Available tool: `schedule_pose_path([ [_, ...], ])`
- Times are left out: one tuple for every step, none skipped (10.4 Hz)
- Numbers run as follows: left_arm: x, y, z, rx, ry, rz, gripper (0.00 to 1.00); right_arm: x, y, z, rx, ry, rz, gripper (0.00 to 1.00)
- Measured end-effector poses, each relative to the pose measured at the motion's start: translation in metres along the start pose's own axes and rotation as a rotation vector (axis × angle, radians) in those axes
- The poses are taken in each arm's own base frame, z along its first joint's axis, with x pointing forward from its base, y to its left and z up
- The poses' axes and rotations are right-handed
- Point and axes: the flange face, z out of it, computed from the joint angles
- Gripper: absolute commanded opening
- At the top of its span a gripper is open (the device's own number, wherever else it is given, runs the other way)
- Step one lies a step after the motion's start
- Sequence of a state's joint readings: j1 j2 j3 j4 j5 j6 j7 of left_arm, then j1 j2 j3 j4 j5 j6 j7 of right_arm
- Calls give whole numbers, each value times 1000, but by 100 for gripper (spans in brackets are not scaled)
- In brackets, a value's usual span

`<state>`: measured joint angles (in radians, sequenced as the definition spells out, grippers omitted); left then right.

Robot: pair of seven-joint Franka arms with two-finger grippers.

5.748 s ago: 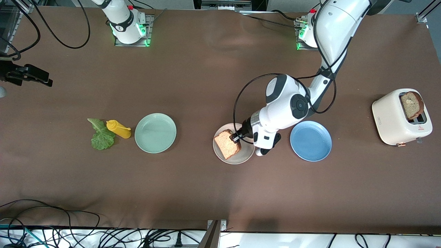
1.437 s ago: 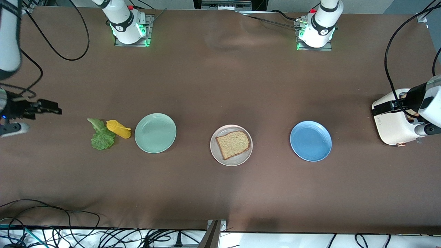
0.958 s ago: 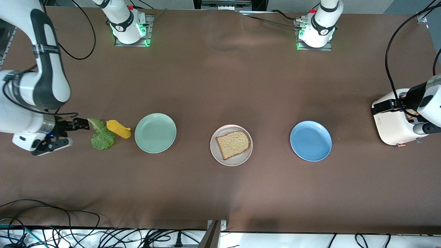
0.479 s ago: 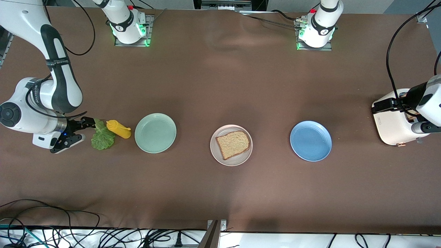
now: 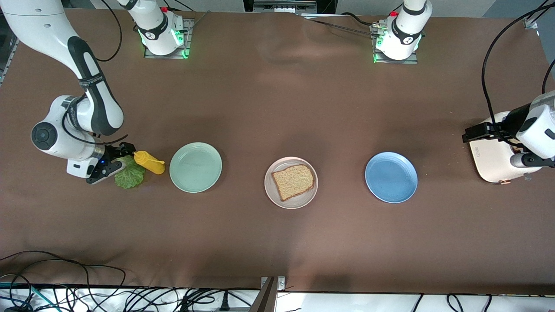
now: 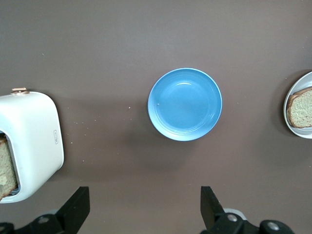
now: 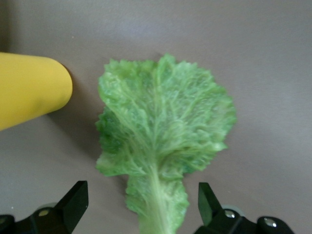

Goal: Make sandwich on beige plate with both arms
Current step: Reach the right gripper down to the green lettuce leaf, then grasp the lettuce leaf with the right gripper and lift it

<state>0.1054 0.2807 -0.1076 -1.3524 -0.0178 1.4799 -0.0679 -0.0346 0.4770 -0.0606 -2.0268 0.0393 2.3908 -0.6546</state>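
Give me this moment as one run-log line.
right gripper: open, over lettuce leaf | left gripper: open, by toaster | beige plate: one bread slice

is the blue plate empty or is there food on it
Empty. The blue plate shows only bare glaze in the front and left wrist views; the one bread slice on a plate lies on the beige plate.

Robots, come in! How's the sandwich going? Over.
Right gripper open, over lettuce leaf. Left gripper open, over toaster. One bread slice on beige plate. Mustard bottle beside lettuce.
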Motion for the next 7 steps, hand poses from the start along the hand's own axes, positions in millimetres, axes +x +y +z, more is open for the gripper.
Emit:
schedule_pose_path([
  [0, 2, -3, 0, 7, 3, 100, -1, -1, 1, 1, 1, -1, 94],
  [-1, 3, -8, -1, 17, 6, 100, 0, 0, 0, -5, 8, -14, 94],
  [-1, 5, -11, -2, 24, 9, 100, -2, 0, 2, -18, 25, -36, 88],
  [-1, 6, -12, -2, 26, 11, 100, -6, 2, 7, -27, 36, -50, 78],
  [-1, 6, -12, -2, 26, 11, 100, -12, 3, 12, -31, 40, -53, 65],
  [-1, 6, -12, -2, 26, 11, 100, -15, 4, 15, -32, 41, -56, 45],
  [-1, 6, -12, -2, 26, 11, 100, -15, 3, 15, -32, 41, -58, 24],
])
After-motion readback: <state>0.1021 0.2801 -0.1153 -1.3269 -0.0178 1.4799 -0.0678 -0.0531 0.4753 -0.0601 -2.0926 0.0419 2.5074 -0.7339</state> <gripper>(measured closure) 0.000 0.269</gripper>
